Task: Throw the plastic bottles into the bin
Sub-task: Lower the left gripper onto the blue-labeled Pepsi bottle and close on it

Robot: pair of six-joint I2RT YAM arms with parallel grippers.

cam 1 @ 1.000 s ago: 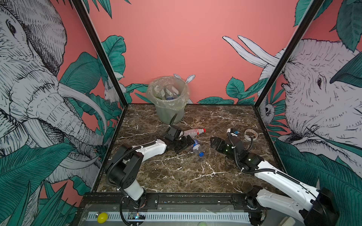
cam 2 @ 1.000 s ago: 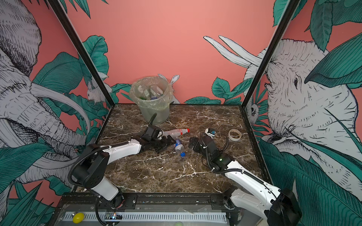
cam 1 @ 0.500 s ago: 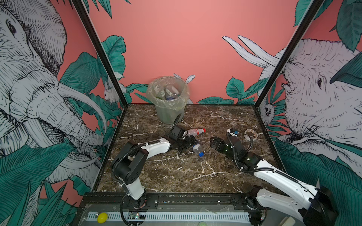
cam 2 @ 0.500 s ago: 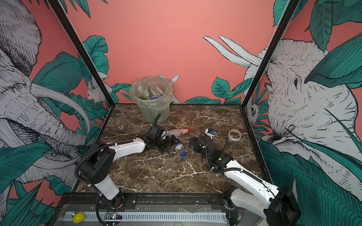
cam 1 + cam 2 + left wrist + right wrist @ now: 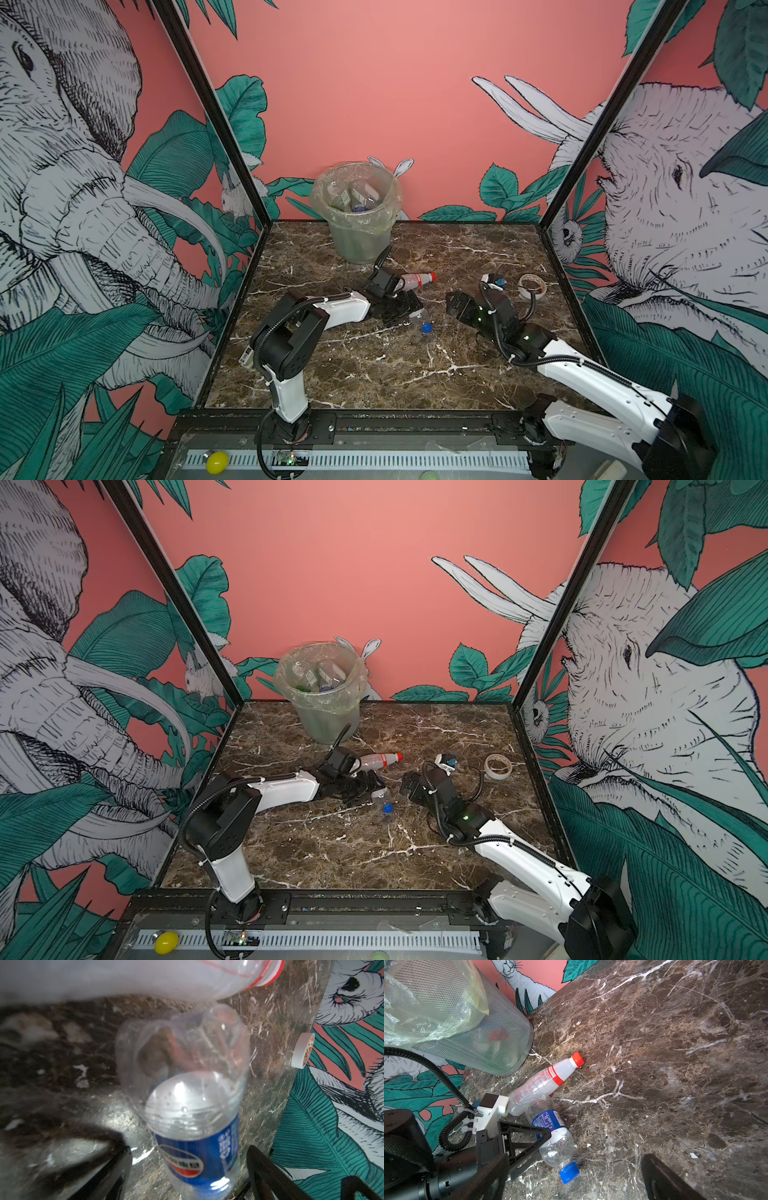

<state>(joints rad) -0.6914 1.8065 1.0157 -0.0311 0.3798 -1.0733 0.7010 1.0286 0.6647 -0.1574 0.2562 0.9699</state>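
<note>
A clear plastic bottle with a blue label and blue cap (image 5: 419,319) (image 5: 385,803) (image 5: 550,1126) lies mid-table. My left gripper (image 5: 405,309) (image 5: 365,789) (image 5: 191,1178) is open and straddles its labelled body (image 5: 193,1147), with a gap showing at each finger. A second plastic bottle, with a red cap (image 5: 415,279) (image 5: 380,760) (image 5: 544,1080) (image 5: 166,976), lies just behind, touching the first. The bin (image 5: 357,208) (image 5: 322,696) (image 5: 467,1028) stands at the back and holds several bottles. My right gripper (image 5: 455,304) (image 5: 409,787) (image 5: 577,1188) is open and empty, to the right of the blue cap.
A beige ring of tape (image 5: 532,286) (image 5: 498,766) (image 5: 302,1050) lies near the right wall. A small white and blue object (image 5: 494,282) (image 5: 446,763) sits beside it. The left arm's cable (image 5: 436,1070) loops close to the bin's base.
My left gripper has pushed forward over the blue-labelled bottle, and its jaws have narrowed around it. The right arm has stayed put.
</note>
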